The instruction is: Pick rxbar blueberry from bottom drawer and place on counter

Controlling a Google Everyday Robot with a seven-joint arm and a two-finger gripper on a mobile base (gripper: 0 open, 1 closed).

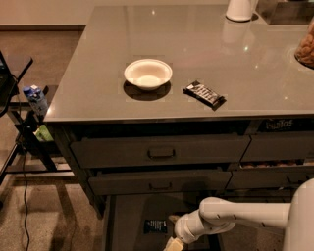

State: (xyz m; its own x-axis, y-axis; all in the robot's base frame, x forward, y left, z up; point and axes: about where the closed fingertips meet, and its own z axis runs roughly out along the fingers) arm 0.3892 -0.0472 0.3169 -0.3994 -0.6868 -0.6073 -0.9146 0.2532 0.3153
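The rxbar blueberry (155,226) is a small dark wrapper with pale print lying flat on the floor of the open bottom drawer (127,220). My gripper (172,242) hangs over the drawer at the frame's bottom edge, just right of the bar and a little nearer to me, apart from it. The white arm reaches in from the right. The grey counter (196,44) lies above.
On the counter stand a white bowl (147,74), a longer black bar with white lettering (204,94), a white jug (240,9) and a jar of nuts (306,46) at the right edge. Two shallower drawers (159,152) sit part open above. A rack with a blue carton (35,98) stands at left.
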